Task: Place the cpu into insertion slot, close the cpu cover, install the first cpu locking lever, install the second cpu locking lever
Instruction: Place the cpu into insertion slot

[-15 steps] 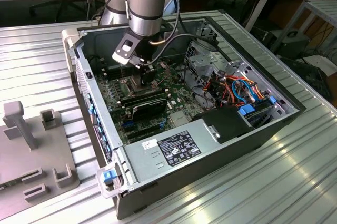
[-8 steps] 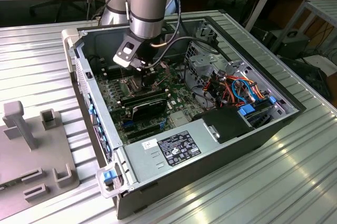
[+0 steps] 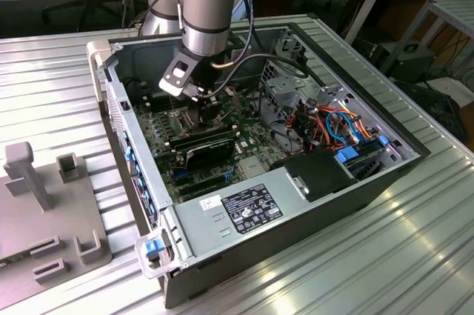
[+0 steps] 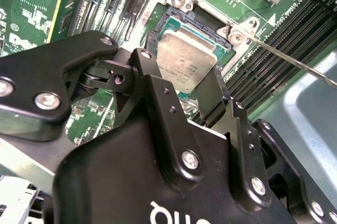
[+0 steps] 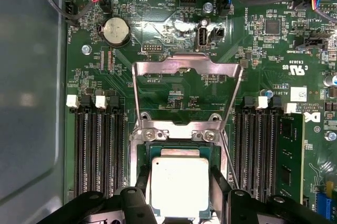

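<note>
**Over the insertion slot: cpu pinched, cover swung open**

At the exterior view's left, I see a grey fixture plate (image 3: 44, 204) with upright pegs lying on the ribbed metal table (image 3: 415, 256). Toward the middle, the open computer case (image 3: 311, 196) lies on its side. My arm reaches down into it, with the gripper (image 3: 194, 100) low over the green circuit board (image 3: 164, 134). At the exterior view's right, a bundle of coloured cables (image 3: 333, 126) sits inside the case.

In the second wrist view, the two black fingers (image 4: 158, 95) pinch the cpu (image 4: 187, 60) by opposite edges, its dull silver top facing the camera. The chip sits directly over the insertion slot (image 4: 208, 23), whose dark field shows just past the chip's far edge. I cannot tell whether the chip rests in the slot or hangs just above it.

In the first wrist view, the cpu cover (image 5: 187, 67) is swung fully open. It lies back over the board, hinged at the slot's silver rim. Long black memory slots (image 5: 100, 150) flank the insertion slot on both sides. A thin wire locking lever (image 5: 227, 155) runs between the slot and one bank of memory slots.
</note>
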Tool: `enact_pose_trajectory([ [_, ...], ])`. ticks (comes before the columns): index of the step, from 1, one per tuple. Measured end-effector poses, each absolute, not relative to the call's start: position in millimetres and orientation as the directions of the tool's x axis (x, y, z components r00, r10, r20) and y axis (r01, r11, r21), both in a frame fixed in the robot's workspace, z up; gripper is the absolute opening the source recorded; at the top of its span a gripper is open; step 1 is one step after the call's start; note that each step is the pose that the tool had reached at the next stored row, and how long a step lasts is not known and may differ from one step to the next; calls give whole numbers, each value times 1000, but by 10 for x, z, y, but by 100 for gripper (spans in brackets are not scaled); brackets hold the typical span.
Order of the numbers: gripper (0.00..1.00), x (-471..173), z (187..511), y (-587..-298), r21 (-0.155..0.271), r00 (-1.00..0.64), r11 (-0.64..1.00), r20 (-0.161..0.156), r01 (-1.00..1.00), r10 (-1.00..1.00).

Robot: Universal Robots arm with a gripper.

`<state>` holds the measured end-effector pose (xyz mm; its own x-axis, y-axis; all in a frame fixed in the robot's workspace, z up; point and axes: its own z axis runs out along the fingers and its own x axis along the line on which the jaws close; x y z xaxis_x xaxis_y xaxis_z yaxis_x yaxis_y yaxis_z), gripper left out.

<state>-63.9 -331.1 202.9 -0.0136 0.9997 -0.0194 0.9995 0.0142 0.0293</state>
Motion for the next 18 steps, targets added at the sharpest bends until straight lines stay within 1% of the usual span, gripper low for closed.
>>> enact_pose_trajectory([
  [14, 54, -639, 2012, -3311, 30, -14, 14, -19, 999, 1000],
  [16, 55, -639, 2012, -3311, 29, -14, 14, -19, 999, 1000],
  [17, 62, -639, 2012, -3311, 29, -14, 14, -19, 999, 1000],
  [18, 62, -639, 2012, -3311, 29, -14, 14, -19, 999, 1000],
])
